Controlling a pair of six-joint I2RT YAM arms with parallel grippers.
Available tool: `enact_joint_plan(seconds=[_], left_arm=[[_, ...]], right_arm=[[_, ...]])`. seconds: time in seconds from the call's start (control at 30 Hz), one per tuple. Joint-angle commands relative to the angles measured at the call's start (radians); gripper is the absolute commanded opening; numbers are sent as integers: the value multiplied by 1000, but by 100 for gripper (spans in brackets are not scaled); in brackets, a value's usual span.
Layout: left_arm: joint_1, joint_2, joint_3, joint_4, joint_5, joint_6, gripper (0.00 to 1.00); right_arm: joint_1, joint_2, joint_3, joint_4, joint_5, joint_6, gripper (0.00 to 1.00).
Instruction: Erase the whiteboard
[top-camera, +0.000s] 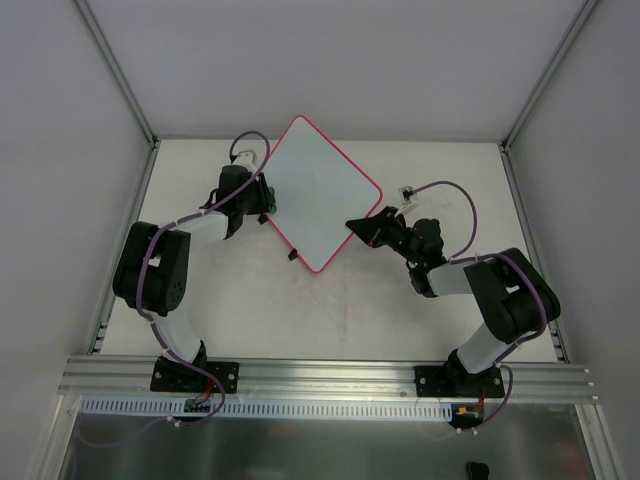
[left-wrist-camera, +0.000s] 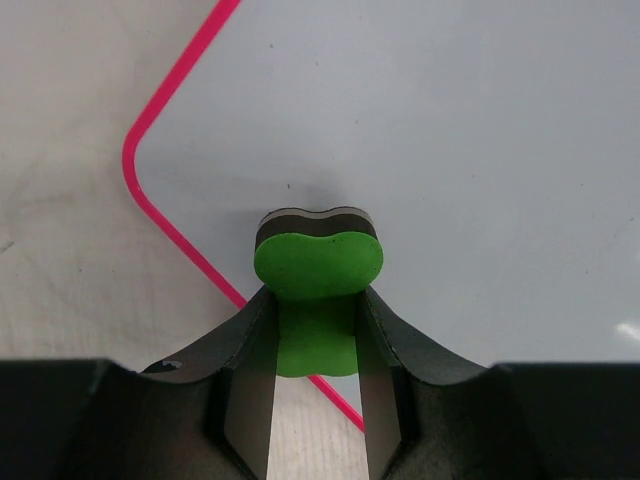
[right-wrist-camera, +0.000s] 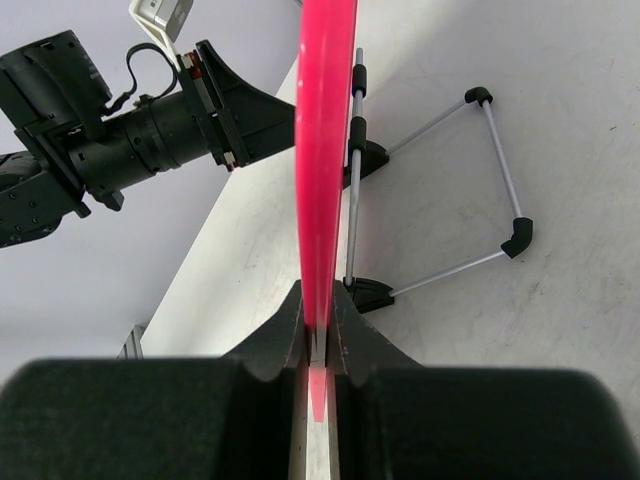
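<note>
A green bone-shaped eraser (left-wrist-camera: 318, 268) with a dark backing layer shows in the left wrist view. The off-white surface (top-camera: 350, 320) is scuffed; an aluminium rail (top-camera: 330, 375) runs along its near edge, grey walls (top-camera: 330, 60) around.

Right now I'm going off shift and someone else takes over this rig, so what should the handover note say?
Left gripper: jaws shut on the green eraser, which sits against the whiteboard near a rounded corner.
Right gripper: jaws shut on the board's pink frame, steadying it.
Done: no writing shows on the visible face of the board.
Left: probably only to release the board and put the eraser down. Check the face first.
</note>
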Motion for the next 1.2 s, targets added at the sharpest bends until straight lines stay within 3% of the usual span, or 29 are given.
enact_joint_plan(seconds=[0.0, 0.63, 0.9, 1.17], left_arm=[[2, -15, 64, 4, -56, 56, 0], [-54, -2, 32, -31, -136, 148, 0], [-146, -32, -15, -52, -269, 187, 0], [-168, -34, -12, -118, -374, 193, 0]], right_arm=[[22, -26, 39, 310, -107, 14, 0], [19, -12, 42, 310, -108, 28, 0], [10, -30, 33, 310, -108, 36, 0], [8, -27, 33, 310, -105, 39, 0]])
